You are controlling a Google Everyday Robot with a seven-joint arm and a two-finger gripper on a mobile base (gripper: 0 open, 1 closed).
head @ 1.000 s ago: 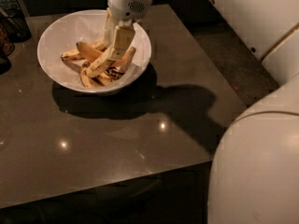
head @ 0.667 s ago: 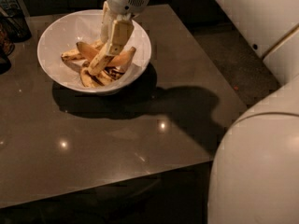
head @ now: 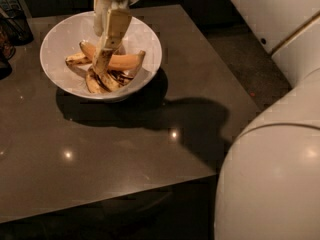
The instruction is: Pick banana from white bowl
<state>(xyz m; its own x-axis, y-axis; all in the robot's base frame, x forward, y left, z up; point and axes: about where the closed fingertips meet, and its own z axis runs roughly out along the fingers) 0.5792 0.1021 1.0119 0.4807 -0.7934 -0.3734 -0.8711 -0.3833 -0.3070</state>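
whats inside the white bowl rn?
Loose bananas lie in the white bowl; the gripper, above its middle, holds the banana on end. Bowl floor under the pile is covered.

The gripper [head: 107, 29] is seen at the top, above the white bowl [head: 57, 41], which is set toward the far left of a dark table [head: 125, 149]. The banana [head: 102, 59] is clasped between the fingers and held almost upright, its brown lower end just over the fruit in the bowl. A golden curved banana [head: 124, 61] and dark-spotted ones [head: 102, 81] are laid there. The right foreground is filled by the robot's pale body [head: 270, 184].
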